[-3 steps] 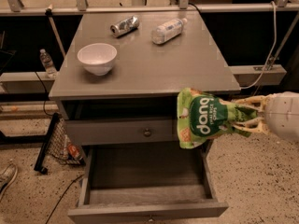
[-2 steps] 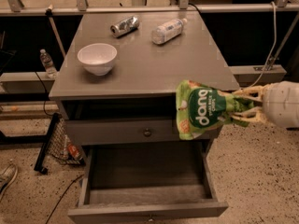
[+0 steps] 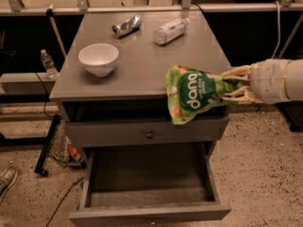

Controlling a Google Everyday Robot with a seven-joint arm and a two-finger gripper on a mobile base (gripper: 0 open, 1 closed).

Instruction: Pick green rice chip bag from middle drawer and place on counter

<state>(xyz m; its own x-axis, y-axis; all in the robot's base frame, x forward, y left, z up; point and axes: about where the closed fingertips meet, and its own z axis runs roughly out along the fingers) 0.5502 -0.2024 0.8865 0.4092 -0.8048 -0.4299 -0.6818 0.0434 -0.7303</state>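
My gripper, clamped on the bag, holds it over the near right edge of the counter; released here, it could slide off into the open drawer.

Only one mark you can read: white "dang" on the darker patch of the green rice chip bag, the lettering turned on its side. Smaller print beside it is too fine to read. The bag is clamped in the gripper at the front right edge of the counter. The label on the bottle is illegible.
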